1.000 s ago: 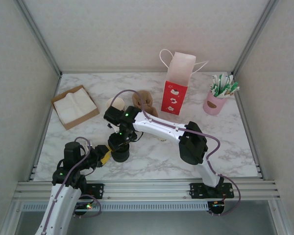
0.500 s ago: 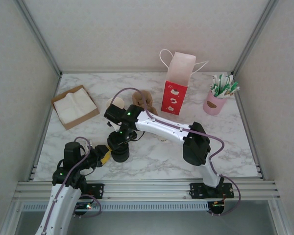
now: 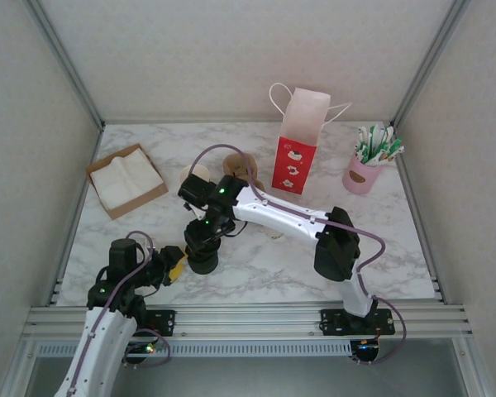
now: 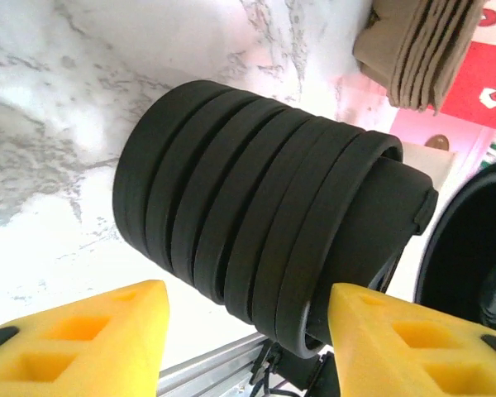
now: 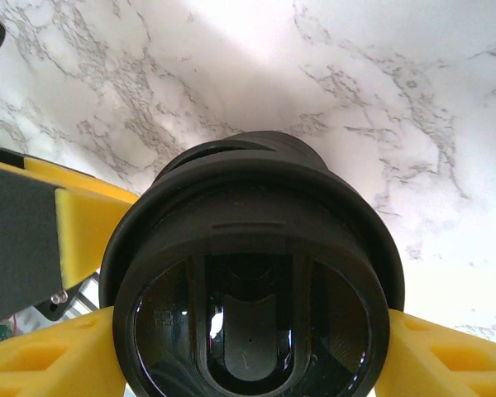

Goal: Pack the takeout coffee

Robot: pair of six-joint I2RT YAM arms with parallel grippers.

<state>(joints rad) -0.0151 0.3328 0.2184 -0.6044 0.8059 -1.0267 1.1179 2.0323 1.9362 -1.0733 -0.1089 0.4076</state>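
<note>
Where the takeout coffee stands cannot be told. A black lid (image 5: 252,273) is clamped between the fingers of the right gripper (image 5: 248,360), just above the lid stack (image 4: 248,231). The left gripper (image 4: 246,347) is spread wide beside that stack, nothing held.

Top view: bright, even, diffuse light from above. Marble surface (image 3: 264,277) reads near white. Shadows under the arms are faint and soft-edged. Focus holds from corner to corner.

Left wrist view: surface blown out in the upper middle. Lid stack (image 4: 248,215) crisp, with a dull sheen along its ridges. Left gripper (image 4: 246,327) goes soft at the bottom edge.

Right wrist view: glare whitens the lower right of the marble. Black lid (image 5: 252,306) glossy, mirroring pale patches. Right gripper (image 5: 252,364) blurred in both lower corners.
</note>
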